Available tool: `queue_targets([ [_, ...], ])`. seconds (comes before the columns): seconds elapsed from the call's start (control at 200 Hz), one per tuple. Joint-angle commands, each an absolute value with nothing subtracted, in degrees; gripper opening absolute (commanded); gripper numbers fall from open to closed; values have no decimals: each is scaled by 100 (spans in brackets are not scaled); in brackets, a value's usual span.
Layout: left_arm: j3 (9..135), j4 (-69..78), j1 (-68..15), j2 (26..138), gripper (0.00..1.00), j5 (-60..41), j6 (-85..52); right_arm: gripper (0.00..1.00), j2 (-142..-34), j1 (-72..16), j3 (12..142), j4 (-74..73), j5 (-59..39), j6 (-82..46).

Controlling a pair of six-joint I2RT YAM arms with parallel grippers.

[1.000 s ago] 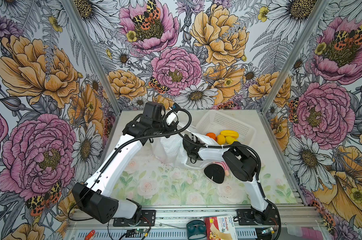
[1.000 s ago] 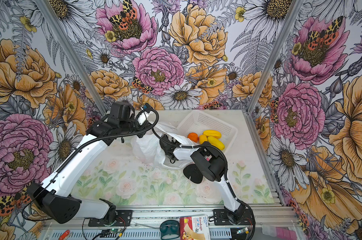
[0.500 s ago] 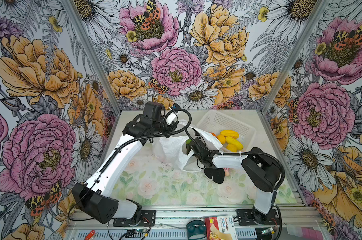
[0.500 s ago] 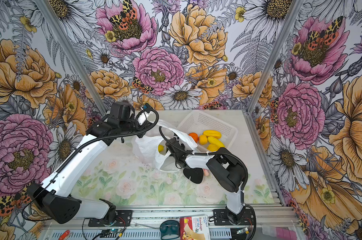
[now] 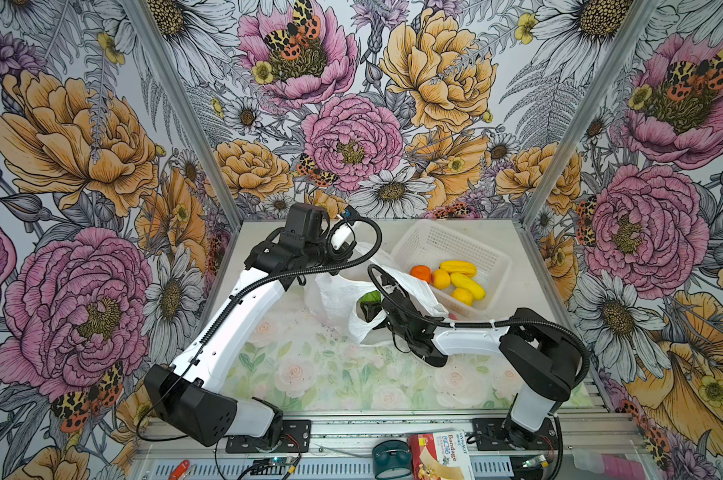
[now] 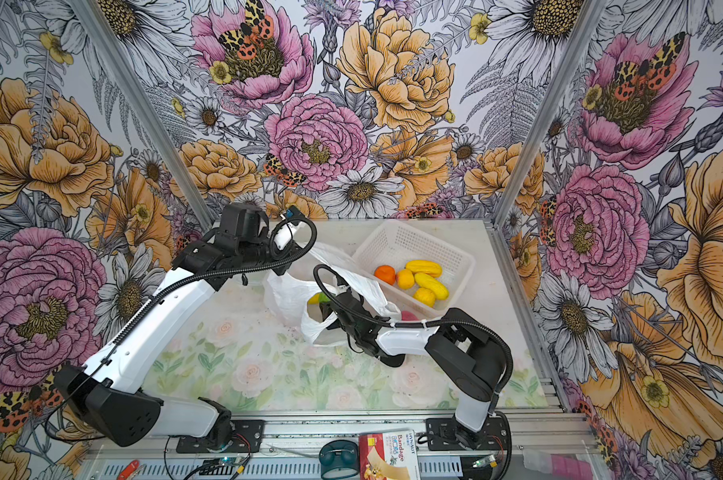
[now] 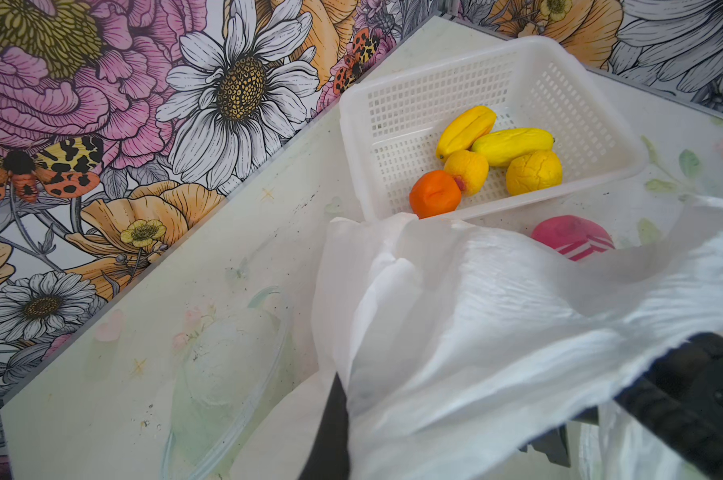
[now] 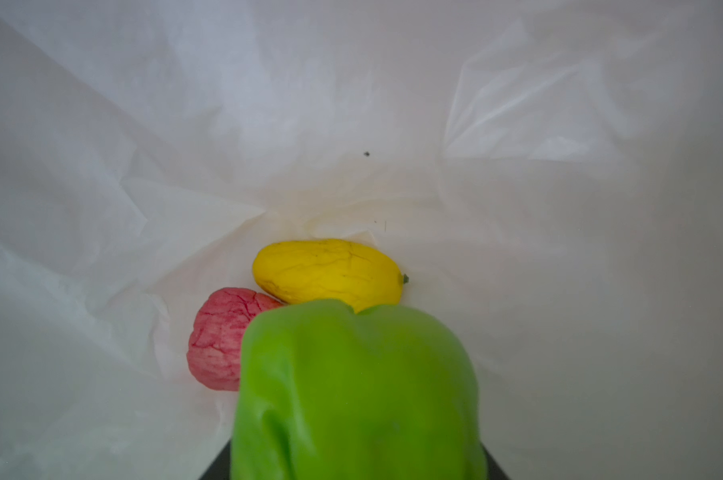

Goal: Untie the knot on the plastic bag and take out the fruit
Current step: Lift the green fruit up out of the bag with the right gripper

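Note:
The white plastic bag (image 5: 334,291) (image 6: 287,291) lies mid-table with its mouth open; no knot shows. My left gripper (image 7: 345,399) is shut on the bag's upper edge and holds it up. My right gripper (image 5: 370,309) (image 6: 326,309) is at the bag's mouth, shut on a green fruit (image 8: 359,386) (image 5: 370,297) that hides its jaws. Deeper in the bag lie a yellow fruit (image 8: 326,270) and a pink-red fruit (image 8: 218,340). Several more fruits, an orange one (image 5: 420,273) and yellow ones (image 5: 458,267), sit in the basket.
The white perforated basket (image 5: 447,245) (image 7: 434,54) stands at the back right, touching the bag. A pink-striped thing (image 7: 571,241) lies between bag and basket. A clear lid (image 7: 226,374) lies on the table. A bandage box (image 5: 438,455) is on the front rail.
My right gripper has drawn back from deep inside the bag to its mouth, bringing the green fruit with it, and its elbow has swung right. The left arm has stayed put.

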State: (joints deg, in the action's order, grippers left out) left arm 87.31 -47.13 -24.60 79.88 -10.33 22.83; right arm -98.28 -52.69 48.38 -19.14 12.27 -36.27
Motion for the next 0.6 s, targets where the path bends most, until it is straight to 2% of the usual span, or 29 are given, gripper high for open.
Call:
queue_targets([
  [0.0, 8841, -4606, -2374, 8033, 0, -941, 2220, 32, -9074, -5481, 4653, -2220, 1261, -3260],
  [0.305, 8832, -4605, -2360, 8077, 0, -875, 2227, 30, -7529, -5882, 4266, -1896, 1614, -2635],
  [0.47, 8831, -4605, -2360, 8069, 0, -871, 2231, 25, -6939, -5889, 4192, -1716, 1588, -2483],
  [0.595, 8833, -4605, -2364, 8068, 0, -870, 2226, 25, -6393, -5797, 4243, -1451, 1624, -2330],
])
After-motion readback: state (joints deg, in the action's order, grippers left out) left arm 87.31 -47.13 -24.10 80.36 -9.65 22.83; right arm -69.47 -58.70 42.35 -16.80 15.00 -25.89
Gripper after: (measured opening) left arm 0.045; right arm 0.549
